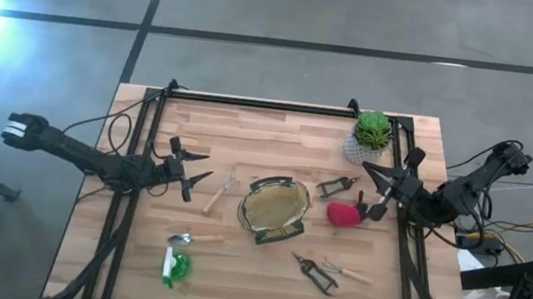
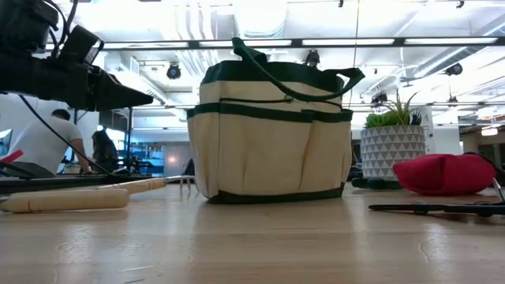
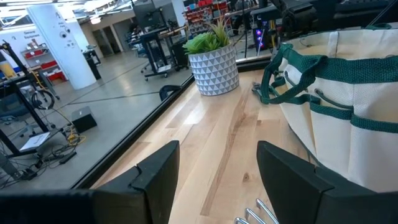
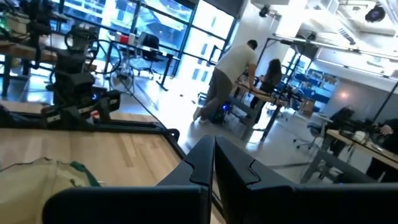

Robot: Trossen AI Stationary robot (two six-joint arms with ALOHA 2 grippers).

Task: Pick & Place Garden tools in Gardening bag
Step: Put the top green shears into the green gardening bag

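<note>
The gardening bag (image 1: 275,211) stands upright mid-table, its mouth open; it also shows in the low view (image 2: 272,134). Around it lie the garden tools: a wooden-handled fork (image 1: 218,194), a trowel (image 1: 191,239), a green piece (image 1: 175,267), a red glove (image 1: 344,215) and two pairs of shears (image 1: 337,186) (image 1: 316,273). My left gripper (image 3: 217,180) stands open left of the bag, above the fork's tines (image 3: 255,214). My right gripper (image 4: 213,162) is shut and empty, raised right of the glove.
A green plant in a white pot (image 1: 372,136) stands at the far right of the table. A further wooden-handled tool (image 1: 348,272) lies by the near shears. A black frame (image 1: 252,102) borders the table. People stand in the room beyond (image 4: 233,68).
</note>
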